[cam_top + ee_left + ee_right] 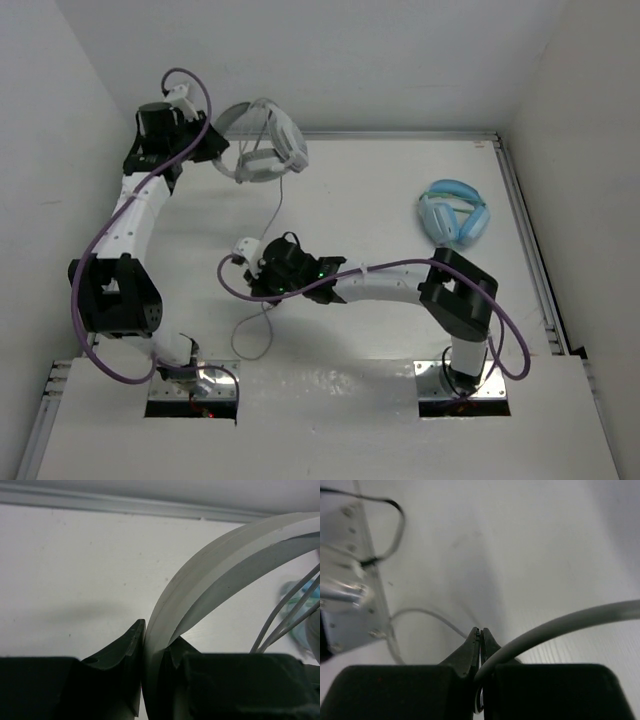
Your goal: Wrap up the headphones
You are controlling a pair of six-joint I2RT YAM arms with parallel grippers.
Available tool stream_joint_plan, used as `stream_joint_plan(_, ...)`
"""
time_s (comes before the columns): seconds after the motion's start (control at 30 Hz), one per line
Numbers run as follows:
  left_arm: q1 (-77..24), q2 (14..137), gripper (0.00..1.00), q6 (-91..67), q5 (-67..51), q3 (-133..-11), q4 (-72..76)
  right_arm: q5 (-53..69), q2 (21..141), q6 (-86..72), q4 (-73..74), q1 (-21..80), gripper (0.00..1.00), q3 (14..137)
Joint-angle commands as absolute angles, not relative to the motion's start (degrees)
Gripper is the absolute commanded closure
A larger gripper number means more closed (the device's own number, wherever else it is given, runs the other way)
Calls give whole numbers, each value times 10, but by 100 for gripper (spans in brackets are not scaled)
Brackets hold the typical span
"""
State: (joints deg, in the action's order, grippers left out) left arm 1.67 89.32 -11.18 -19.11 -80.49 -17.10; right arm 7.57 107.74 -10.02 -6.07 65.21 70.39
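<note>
The white and light-grey headphones (264, 146) are held up at the far left of the table. My left gripper (207, 141) is shut on their grey headband (220, 565), which fills the gap between the fingers in the left wrist view, where the gripper (152, 636) sits at the bottom. The thin grey cable (274, 212) hangs from the cups down to my right gripper (262, 272) at mid-table. That gripper (480, 632) is shut on the cable (570, 622). A slack loop of cable (254, 338) lies on the table nearer the bases.
Light blue headphones (455, 212) lie at the right side of the table. White walls close in at the back and both sides. The left arm's base plate (350, 605) shows beside the slack cable in the right wrist view.
</note>
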Motion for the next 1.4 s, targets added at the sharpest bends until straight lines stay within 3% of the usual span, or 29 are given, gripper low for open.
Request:
stream_joint_plan(0.0, 45, 869, 100, -195, -311, -882, -140, 26, 1043, -103, -114, 615, 100, 632)
stream_joint_plan(0.4, 66, 829, 100, -285, -485, -940, -163, -6, 983, -185, -262, 428, 100, 521)
stream_joint_plan(0.5, 67, 838, 100, -300, -504, -977, -164, -2, 1039, -205, -260, 426, 100, 564)
stream_joint_plan(0.63, 68, 836, 100, -301, -498, -989, -169, 57, 1150, -232, -192, 428, 100, 723)
stream_joint_plan(0.8, 68, 838, 100, -251, -432, -986, -162, 77, 1274, -179, -46, 490, 100, 935)
stream_joint_plan(0.9, 68, 867, 100, -201, -380, -985, -160, 55, 1295, -90, 36, 557, 100, 978)
stream_joint_plan(1.13, 42, 948, 100, -42, -264, -996, -164, 89, 1175, -58, 21, 622, 100, 881)
stream_joint_plan(1.37, -75, 974, 100, 85, -145, -906, -159, 155, 1108, -50, 25, 650, 100, 900)
